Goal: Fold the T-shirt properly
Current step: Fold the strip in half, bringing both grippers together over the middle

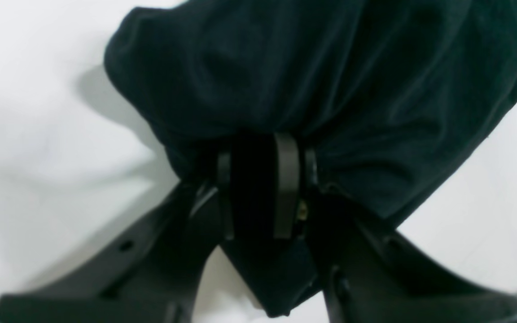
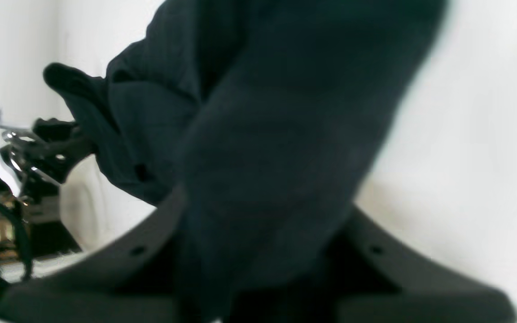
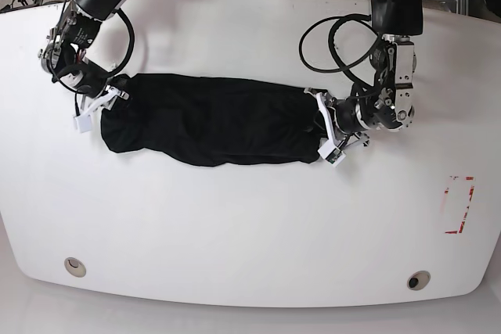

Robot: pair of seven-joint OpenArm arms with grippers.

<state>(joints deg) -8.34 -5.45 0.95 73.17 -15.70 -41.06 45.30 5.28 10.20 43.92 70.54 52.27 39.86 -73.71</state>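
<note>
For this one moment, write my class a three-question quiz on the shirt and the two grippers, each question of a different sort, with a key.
1. True or false: the T-shirt lies spread flat with both sleeves out.
2. What is the left gripper clamped on? A) a bunch of black cloth B) the table edge C) nothing
3. Fill in: in the base view, the two grippers sit at opposite ____ of the shirt.

Key
1. False: it is gathered into a long band on the white table.
2. A
3. ends: the right gripper is at the other one, with cloth draped over its fingers in its wrist view.
</note>
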